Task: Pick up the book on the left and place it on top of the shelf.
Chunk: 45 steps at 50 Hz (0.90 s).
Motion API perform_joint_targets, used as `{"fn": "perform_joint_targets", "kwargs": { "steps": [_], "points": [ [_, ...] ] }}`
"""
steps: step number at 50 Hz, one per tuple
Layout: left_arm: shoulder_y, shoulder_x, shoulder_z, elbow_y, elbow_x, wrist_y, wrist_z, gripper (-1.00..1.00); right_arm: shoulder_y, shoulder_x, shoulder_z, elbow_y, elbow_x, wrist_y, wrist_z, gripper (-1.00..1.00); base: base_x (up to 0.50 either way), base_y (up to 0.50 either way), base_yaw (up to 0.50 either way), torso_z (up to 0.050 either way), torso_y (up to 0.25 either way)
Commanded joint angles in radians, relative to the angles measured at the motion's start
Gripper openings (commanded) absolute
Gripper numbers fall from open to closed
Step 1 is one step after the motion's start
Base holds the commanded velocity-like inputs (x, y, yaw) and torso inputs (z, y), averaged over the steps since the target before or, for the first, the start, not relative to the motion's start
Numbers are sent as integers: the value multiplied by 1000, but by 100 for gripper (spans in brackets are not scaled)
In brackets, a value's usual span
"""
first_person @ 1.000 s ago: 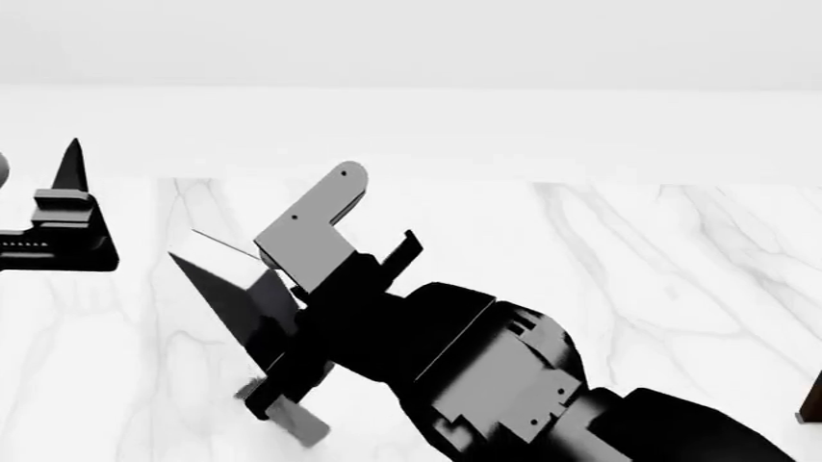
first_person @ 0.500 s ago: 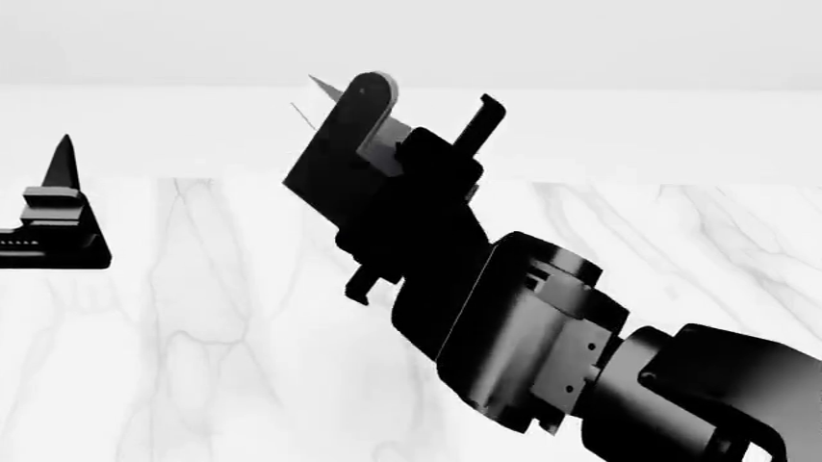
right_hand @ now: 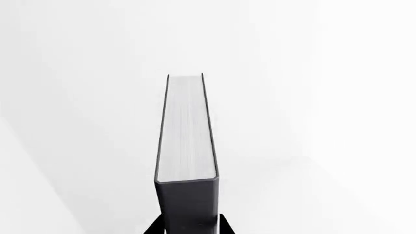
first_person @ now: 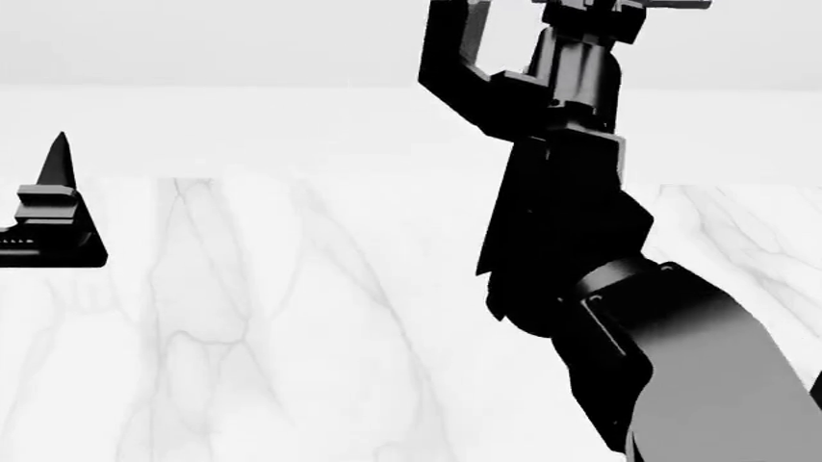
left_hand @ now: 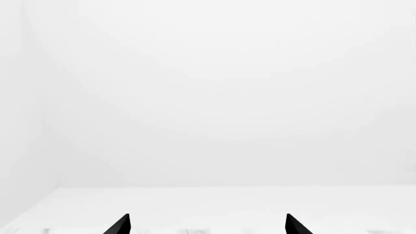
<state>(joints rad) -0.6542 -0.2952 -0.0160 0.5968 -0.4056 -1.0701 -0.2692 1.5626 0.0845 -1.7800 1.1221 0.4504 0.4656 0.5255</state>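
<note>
In the right wrist view, my right gripper (right_hand: 188, 229) is shut on the book (right_hand: 187, 146), a black hardback held edge-on with its white page edges facing the camera, in front of a plain white background. In the head view, my right arm (first_person: 565, 192) reaches steeply up, and its gripper end and the book run out of the top of the frame. My left gripper (first_person: 52, 221) hovers at the far left over the table. Its black fingertips (left_hand: 120, 225) stand wide apart with nothing between them. The shelf is out of view.
A white marble table (first_person: 257, 337) with grey veins fills the lower part of the head view. A plain white wall (first_person: 192, 48) stands behind it. The raised right arm hides the table's right middle.
My right arm has swung up and to the right with the book, from low over the table to above the top of the head view. The left gripper has hardly moved.
</note>
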Motion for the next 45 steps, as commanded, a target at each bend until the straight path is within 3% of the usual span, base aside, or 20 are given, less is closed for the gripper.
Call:
{"fn": "perform_joint_targets", "kwargs": {
  "steps": [1, 14, 45],
  "points": [
    [1, -1, -1, 3, -7, 0, -4, 100, 29, -7, 80, 187, -263, 140, -26, -100, 0, 0, 0, 0, 0],
    [10, -4, -11, 17, -18, -3, -8, 100, 31, 70, 188, 187, -429, 384, -98, -100, 0, 0, 0, 0, 2],
    [11, -13, -19, 21, -35, 0, -16, 100, -12, 184, 283, 187, -448, 733, -174, -100, 0, 0, 0, 0, 1]
  ]
}}
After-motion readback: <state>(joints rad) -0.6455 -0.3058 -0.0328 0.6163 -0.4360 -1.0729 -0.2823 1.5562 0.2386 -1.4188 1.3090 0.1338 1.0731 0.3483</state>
